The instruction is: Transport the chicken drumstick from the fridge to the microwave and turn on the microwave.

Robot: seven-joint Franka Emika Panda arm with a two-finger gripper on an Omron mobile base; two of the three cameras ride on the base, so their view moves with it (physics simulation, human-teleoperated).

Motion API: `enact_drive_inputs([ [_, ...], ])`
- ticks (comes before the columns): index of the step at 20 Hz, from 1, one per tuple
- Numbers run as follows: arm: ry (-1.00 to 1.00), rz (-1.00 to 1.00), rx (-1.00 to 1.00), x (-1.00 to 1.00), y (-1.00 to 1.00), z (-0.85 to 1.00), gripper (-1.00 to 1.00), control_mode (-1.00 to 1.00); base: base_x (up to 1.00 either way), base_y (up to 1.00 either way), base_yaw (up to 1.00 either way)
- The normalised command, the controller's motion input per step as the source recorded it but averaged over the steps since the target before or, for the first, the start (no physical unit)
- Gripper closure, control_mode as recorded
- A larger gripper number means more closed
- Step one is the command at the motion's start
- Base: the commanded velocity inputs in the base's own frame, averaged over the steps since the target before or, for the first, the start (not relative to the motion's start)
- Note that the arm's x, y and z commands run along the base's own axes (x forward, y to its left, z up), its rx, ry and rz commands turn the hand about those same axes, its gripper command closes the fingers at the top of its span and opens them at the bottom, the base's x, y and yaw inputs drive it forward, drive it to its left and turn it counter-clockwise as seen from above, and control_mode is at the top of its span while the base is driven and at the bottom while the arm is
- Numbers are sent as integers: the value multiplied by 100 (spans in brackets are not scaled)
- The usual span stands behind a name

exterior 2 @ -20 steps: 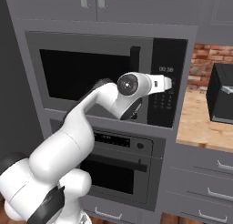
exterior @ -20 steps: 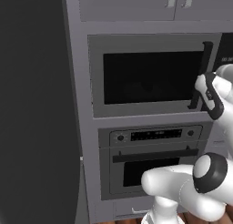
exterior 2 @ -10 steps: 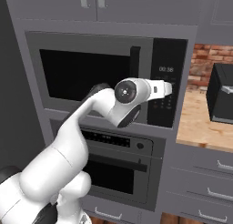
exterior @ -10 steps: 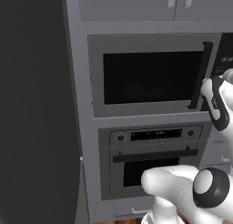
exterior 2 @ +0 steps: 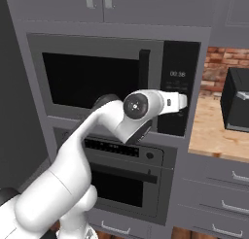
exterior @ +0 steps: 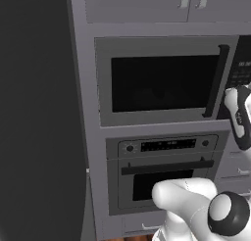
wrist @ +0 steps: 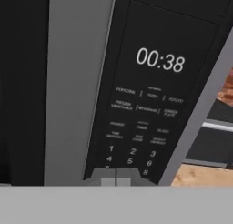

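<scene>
Black keypad (wrist: 145,127), display reading 00:38

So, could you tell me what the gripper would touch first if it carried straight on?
The gripper points at the microwave's keypad panel, so it would likely meet the lower number keys first; the remaining gap is hard to judge.

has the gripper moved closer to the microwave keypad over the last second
No. In the right base view the gripper has moved mainly downward along the microwave front: a second ago it was already over the keypad panel near the display, now it is lower, toward the number keys.
</scene>
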Motion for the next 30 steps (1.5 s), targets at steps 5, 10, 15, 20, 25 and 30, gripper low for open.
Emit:
enact_drive_inputs([
  [5,0,-2,18,-5,0,0,100,-100,0,0,0],
  [10,0,-10,37,0,-1,0,100,-100,0,0,0],
  [15,0,-14,45,0,-6,0,100,-100,0,0,0],
  [20,0,-13,54,-5,-9,0,100,-100,0,0,0],
  [25,0,-12,52,-14,-15,0,100,-100,0,0,0],
  [30,0,-11,43,-16,-16,-1,100,-100,0,0,0],
])
